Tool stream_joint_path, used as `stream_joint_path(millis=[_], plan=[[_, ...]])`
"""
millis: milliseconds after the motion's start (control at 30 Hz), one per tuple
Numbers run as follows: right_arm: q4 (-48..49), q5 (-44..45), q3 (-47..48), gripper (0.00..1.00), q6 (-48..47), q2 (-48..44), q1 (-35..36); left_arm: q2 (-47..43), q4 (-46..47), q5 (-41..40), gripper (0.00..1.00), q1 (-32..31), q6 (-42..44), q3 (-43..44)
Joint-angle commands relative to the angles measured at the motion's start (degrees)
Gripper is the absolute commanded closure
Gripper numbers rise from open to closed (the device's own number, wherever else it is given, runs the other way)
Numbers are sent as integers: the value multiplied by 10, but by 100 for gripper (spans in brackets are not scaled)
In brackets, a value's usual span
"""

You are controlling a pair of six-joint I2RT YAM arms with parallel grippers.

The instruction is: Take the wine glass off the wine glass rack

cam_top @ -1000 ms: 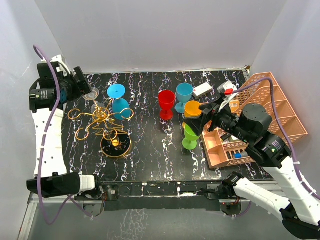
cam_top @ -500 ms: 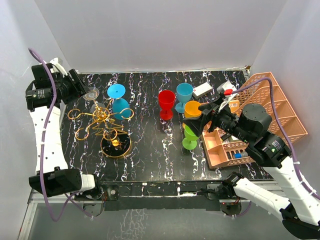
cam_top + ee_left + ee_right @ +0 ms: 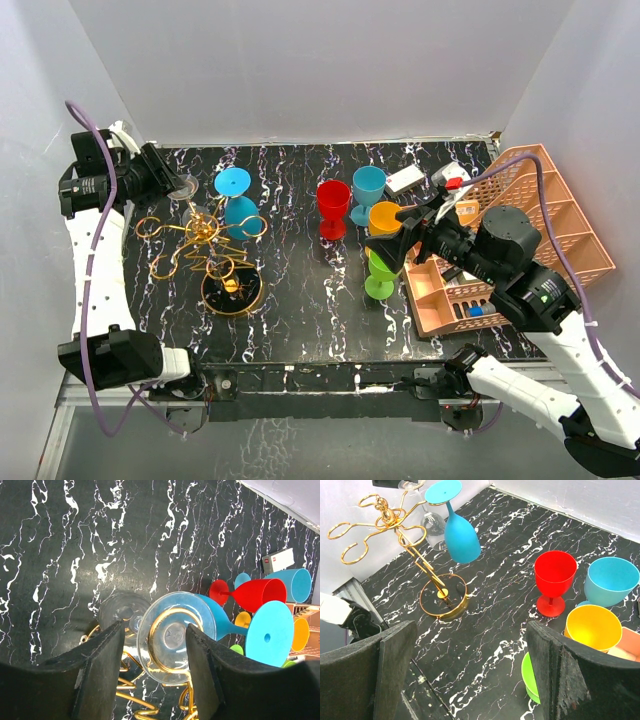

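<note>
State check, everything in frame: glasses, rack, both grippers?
left gripper: jaws flank clear glass's foot, contact unclear
right gripper: open, empty
clear wine glass: hangs foot-up on rack
blue wine glass: hangs foot-up on rack
wine glass rack: upright, two glasses on it
red glass: upright, empty
light blue glass: upright, empty
yellow glass: upright, empty
green glass: upright, partly hidden

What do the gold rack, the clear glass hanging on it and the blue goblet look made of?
Gold wire rack: likely metal, polished; it glints. Clear stemmed glass: glass or clear plastic, cannot tell; the rack's wire shows through its foot. Blue goblet: probably plastic, opaque, even matte colour.
</note>
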Motion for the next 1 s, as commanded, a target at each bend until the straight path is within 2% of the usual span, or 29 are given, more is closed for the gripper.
stream_joint_path(millis=[0, 267, 733, 967], plan=[[32, -2, 10, 1, 2, -1, 0, -5, -5, -2, 52, 4, 0, -2], [31, 0, 12, 1, 7, -3, 0, -15, 0, 3, 65, 4, -5, -7], [32, 1, 16, 1, 14, -2, 0, -33, 22, -4, 82, 4, -34, -17], [32, 2, 21, 1, 15, 0, 0, -51, 38, -27, 100, 4, -65, -16]])
